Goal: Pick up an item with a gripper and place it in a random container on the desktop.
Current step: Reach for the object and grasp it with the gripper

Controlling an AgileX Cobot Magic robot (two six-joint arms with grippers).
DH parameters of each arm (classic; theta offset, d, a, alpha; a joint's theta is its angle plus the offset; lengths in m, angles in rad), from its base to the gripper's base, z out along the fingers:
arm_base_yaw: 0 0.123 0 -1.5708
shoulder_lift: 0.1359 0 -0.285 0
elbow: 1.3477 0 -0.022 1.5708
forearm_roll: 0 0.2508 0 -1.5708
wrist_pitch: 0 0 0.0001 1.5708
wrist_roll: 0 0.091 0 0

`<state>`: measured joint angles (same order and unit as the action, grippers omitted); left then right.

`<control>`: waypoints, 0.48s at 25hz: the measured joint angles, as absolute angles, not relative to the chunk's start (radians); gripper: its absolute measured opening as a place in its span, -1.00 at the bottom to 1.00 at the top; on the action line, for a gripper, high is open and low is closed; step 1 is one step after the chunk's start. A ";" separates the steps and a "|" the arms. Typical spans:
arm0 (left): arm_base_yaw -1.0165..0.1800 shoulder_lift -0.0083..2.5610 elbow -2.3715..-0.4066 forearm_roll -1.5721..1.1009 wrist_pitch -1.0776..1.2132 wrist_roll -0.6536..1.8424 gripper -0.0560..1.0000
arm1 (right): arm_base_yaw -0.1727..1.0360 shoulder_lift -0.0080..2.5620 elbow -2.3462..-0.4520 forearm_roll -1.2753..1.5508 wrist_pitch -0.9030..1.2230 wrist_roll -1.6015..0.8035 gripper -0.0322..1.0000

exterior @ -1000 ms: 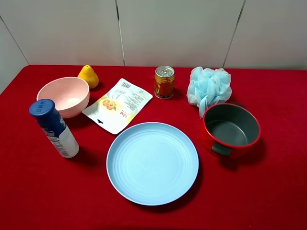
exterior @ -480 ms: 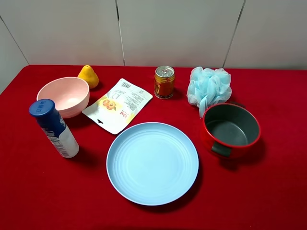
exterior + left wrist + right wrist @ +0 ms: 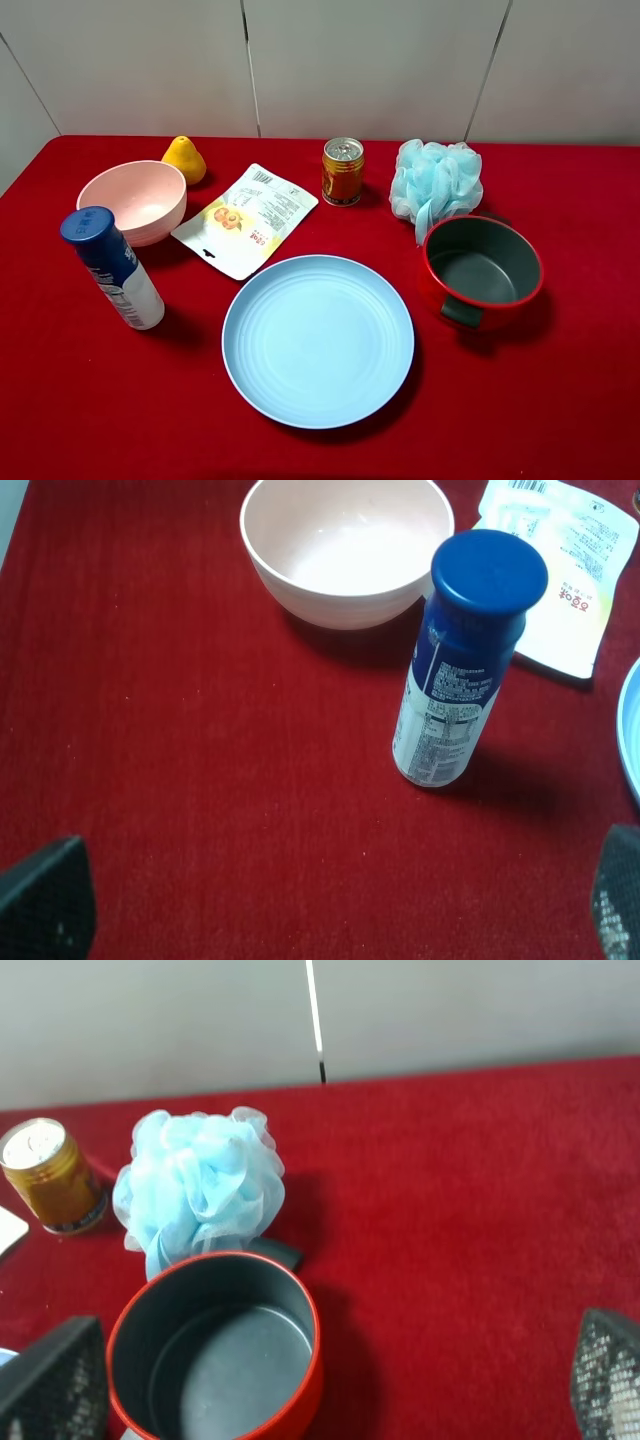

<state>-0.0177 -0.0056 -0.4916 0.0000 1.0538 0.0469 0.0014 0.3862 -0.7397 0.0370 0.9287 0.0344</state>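
While my left end effector (image 3: 330, 905) and right end effector (image 3: 330, 1380) hang spread and empty, I judge nothing done: the bottle (image 3: 112, 268) stands on the counter (image 3: 560, 400) near the blue plate (image 3: 318, 340), which lies bare.

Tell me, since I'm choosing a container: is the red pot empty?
Empty: the red pot shows only its bare grey floor in the high and right wrist views.
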 joint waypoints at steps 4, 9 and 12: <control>-0.018 -0.006 -0.492 0.000 1.054 0.047 0.99 | 0.001 0.525 -0.802 0.063 0.928 -0.009 0.40; -0.018 -0.006 -0.492 0.000 1.054 0.047 0.99 | 0.001 0.697 -0.872 0.129 0.928 -0.077 0.40; -0.018 -0.006 -0.492 0.000 1.054 0.047 0.99 | 0.001 0.804 -0.918 0.157 0.944 -0.123 0.40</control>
<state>-0.0177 -0.0056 -0.4916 0.0000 1.0538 0.0469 0.0014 0.8036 -0.9176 0.1568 0.9442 -0.1234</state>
